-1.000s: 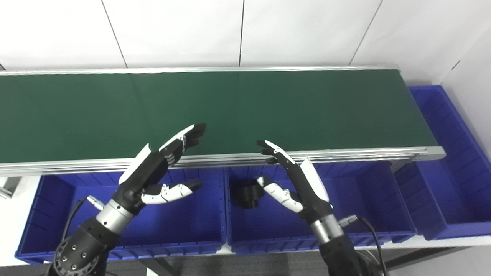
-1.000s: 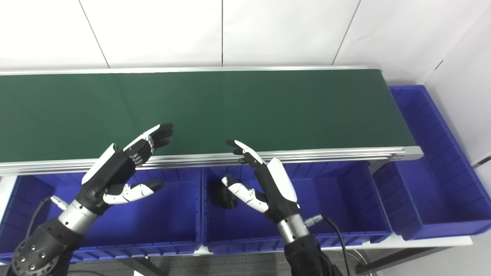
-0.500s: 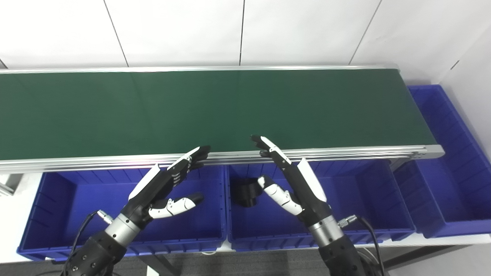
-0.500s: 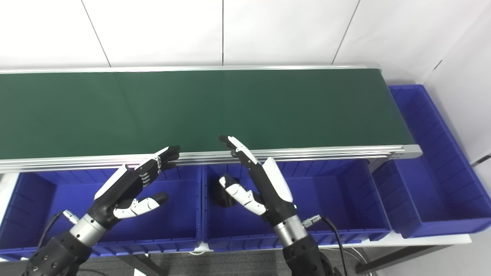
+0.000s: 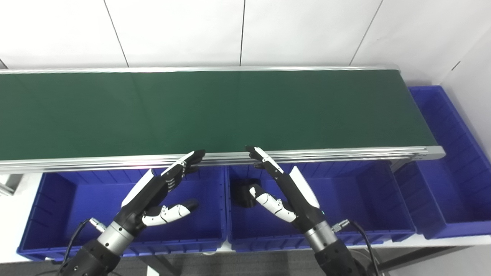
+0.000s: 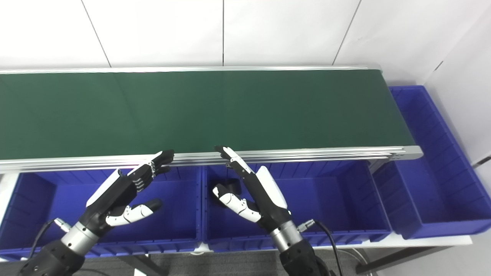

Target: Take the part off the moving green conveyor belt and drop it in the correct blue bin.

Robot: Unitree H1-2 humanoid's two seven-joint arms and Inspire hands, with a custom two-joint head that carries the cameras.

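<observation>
Belt [image 5: 230,111] shows no part anywhere in view. You've pulled both hands back off it in the last sec: left hand [image 5: 153,191] came down from over the green surface & now sits over the left bin [image 5: 57,199], fingertips just at the belt's near rail [image 5: 326,154]. Right hand [image 5: 287,191] moved less, tips also at that rail. Both w/ fingers straight & close together, thumbs splayed wide, holding nothing.

Dark part [image 5: 242,193] lies in the middle bin [image 5: 364,199], below the belt's near rail, by the bin's left wall, just beside your right thumb. Looks like the drop's done, so you're prob. resetting for the next piece; can't confirm it's the correct bin.

Hard to read: part's shape is partly covered by the right hand, esp. in right eye view. Belt's left end is cut off, so incoming parts can't be seen. Far-right bin [image 5: 452,153] is cropped too.
</observation>
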